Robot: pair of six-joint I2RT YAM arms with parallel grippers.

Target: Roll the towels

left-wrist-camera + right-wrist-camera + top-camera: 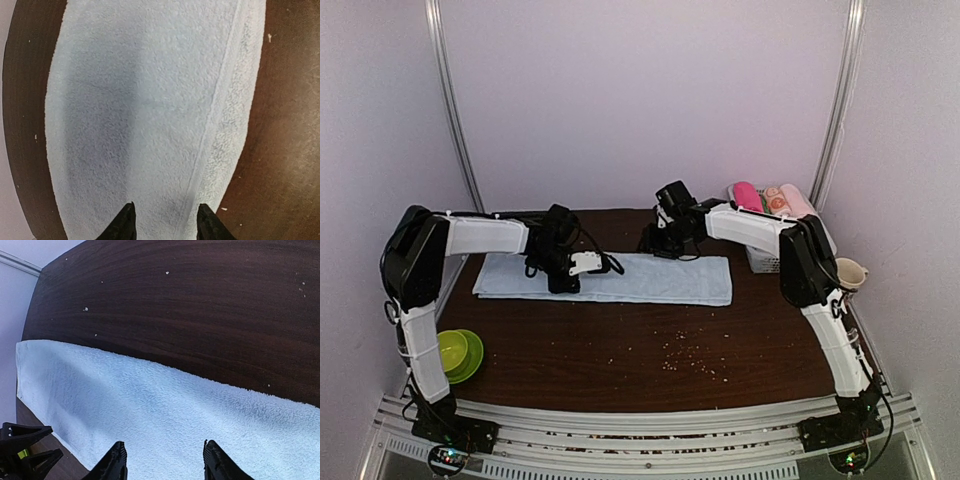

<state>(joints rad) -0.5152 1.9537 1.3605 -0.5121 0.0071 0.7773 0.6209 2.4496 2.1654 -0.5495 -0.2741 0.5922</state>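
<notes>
1. Task item A: the pale light blue terry-cloth towel (650, 279) lies flat and unrolled on the dark brown wooden table (570, 345). It lies as a long strip running left to right across the far-middle part of the table.

2. Task item B: the bright magenta-pink towel (748, 195) sits as a roll in the white slotted basket (763, 263) at the far right corner, beside paler rolls.

3. Left hand (165, 224): it is positioned over the left part of the blue towel. The wrist view shows both black fingertips (125, 225) apart, with flat towel surface and its stitched hem between them. No cloth is pinched.

4. Right hand (164, 462): it is positioned at the far edge of the blue towel, right of centre. Its fingers stand apart above the cloth. The towel edge and bare table lie ahead of them.

5. Other items: a lime-green plastic bowl (460, 352) rests near the left arm, a cream-coloured cup (852, 272) stands at the right table edge, and pale crumbs (690, 355) are scattered nearer than the towel.
</notes>
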